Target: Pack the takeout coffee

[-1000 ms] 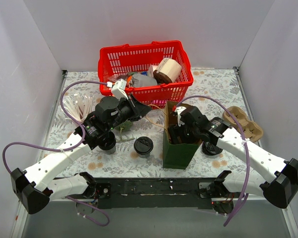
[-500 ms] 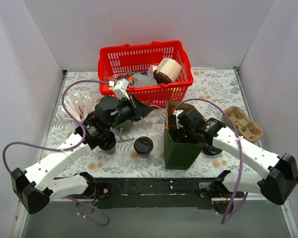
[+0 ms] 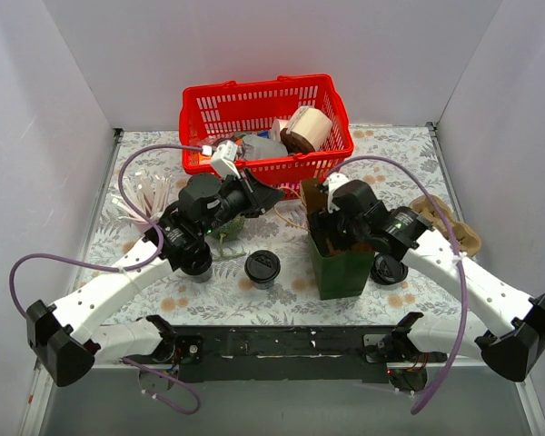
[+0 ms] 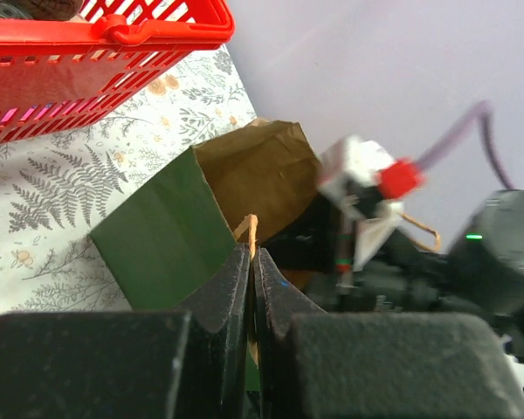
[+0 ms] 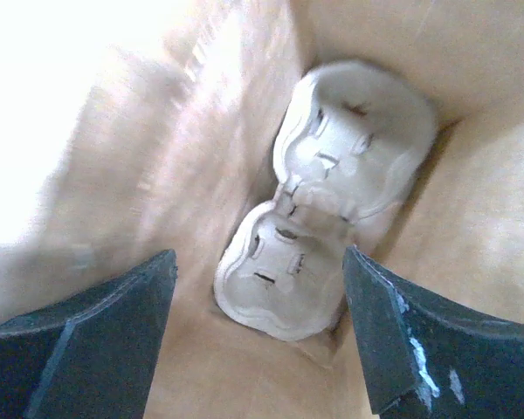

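While the left tool (image 4: 249, 253) stood pinched shut on the tan paper handle (image 4: 252, 229) of the green bag (image 4: 157, 240), the right tool (image 5: 255, 262) hung inside the bag's mouth, fingers spread wide with nothing between them. The takeout coffee (image 3: 262, 268), lid on, stood upright on the counter (image 3: 282, 304) to the left of the bag, apart from it and touched by neither tool.

The step in hand looked like steadying the bag open so the cup could go in. To do it well, the left tool needed a taut pull on the handle, firm enough to hold the mouth open but not so hard that the bag tipped. The right tool would best rise straight out, clear of the paper walls, before reaching for the cup. The cup would want a grip low on its body, carried level.

Only the right wrist view showed the bag's inside: a pale moulded cup tray (image 5: 332, 166) lay at the bottom, though whether flat or tilted I could not tell. Both the left wrist view and the overhead view showed the grip on the handle. The overhead view alone placed the coffee, a loose black lid (image 3: 388, 271) just right of the bag, another tan tray (image 3: 463, 238) beyond it, and the red basket (image 3: 254, 94) behind.
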Robot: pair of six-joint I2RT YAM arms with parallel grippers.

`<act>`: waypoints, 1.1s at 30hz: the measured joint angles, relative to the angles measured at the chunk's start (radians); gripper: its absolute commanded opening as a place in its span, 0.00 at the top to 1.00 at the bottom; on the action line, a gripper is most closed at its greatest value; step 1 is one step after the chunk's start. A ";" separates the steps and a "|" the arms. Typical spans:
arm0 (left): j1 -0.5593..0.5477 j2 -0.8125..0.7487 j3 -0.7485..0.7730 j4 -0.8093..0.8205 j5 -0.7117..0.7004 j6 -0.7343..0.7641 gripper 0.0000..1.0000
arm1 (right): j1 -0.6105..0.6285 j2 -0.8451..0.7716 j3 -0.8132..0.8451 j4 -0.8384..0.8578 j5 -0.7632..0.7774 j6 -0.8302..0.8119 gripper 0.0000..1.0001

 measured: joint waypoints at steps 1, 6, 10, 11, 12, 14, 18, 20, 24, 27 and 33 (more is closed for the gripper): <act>0.000 0.011 0.000 0.012 0.000 -0.005 1.00 | 0.000 -0.007 0.029 0.006 0.026 -0.008 0.12; 0.000 0.087 0.008 0.059 0.008 -0.021 1.00 | -0.014 -0.051 0.079 0.069 0.134 -0.037 0.11; -0.006 0.137 0.015 0.091 0.006 -0.025 1.00 | -0.038 -0.052 0.080 0.099 0.173 -0.051 0.10; -0.007 0.146 0.017 0.101 0.006 -0.026 1.00 | -0.043 -0.052 0.080 0.106 0.182 -0.053 0.10; -0.009 0.155 0.022 0.107 0.006 -0.028 1.00 | -0.051 -0.052 0.082 0.118 0.201 -0.055 0.10; -0.013 0.174 0.033 0.124 0.006 -0.031 1.00 | -0.063 -0.053 0.086 0.141 0.232 -0.056 0.10; -0.019 0.198 0.042 0.153 -0.001 -0.033 1.00 | -0.079 -0.070 0.091 0.222 0.284 -0.061 0.09; -0.021 0.199 0.042 0.154 -0.002 -0.035 1.00 | -0.080 -0.093 0.090 0.265 0.286 -0.066 0.08; -0.024 0.199 0.042 0.159 -0.018 -0.040 1.00 | -0.080 -0.160 0.083 0.347 0.279 -0.078 0.08; -0.026 0.199 0.042 0.160 -0.034 -0.043 1.00 | -0.080 -0.195 0.083 0.381 0.273 -0.081 0.07; -0.037 0.193 0.041 0.157 -0.095 -0.048 1.00 | -0.080 -0.182 0.105 0.332 0.229 -0.071 0.06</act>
